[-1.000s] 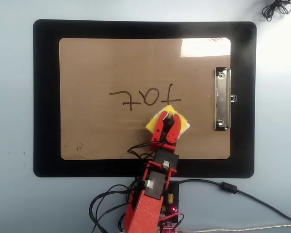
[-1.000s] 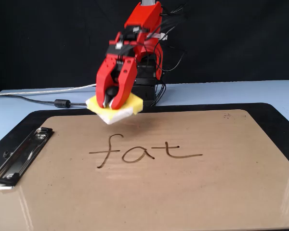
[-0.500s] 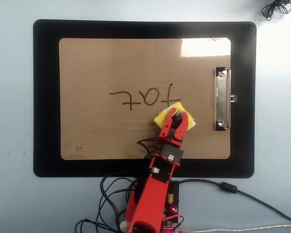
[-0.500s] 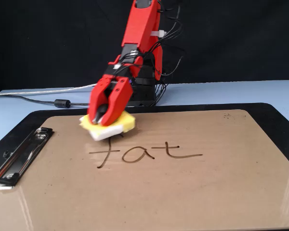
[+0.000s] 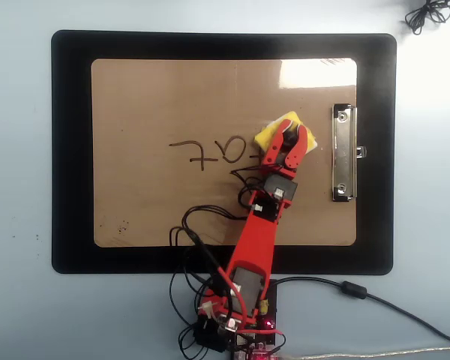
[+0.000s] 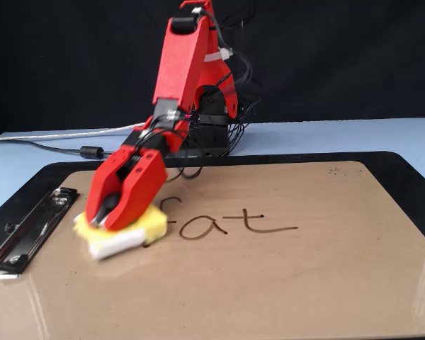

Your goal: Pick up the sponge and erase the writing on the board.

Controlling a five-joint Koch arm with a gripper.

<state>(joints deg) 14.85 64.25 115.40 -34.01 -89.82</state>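
- You see the board (image 6: 283,283) as smooth tan hardboard with a soft sheen; a bright glare patch sits on it in the overhead view.
- Your clip (image 5: 343,153) is shiny silver metal.
- The sponge (image 6: 124,232) looks like soft, porous yellow foam with a white edge, matt.
- The tool (image 6: 117,212) has glossy red plastic jaws.
- The mat (image 5: 71,150) under the board is black and matt.
- The surface (image 5: 19,187) is pale blue, smooth, dull.

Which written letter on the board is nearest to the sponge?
The curved first letter, at the left end of the writing in the fixed view: it touches the sponge under the pincer; the others lie farther right.
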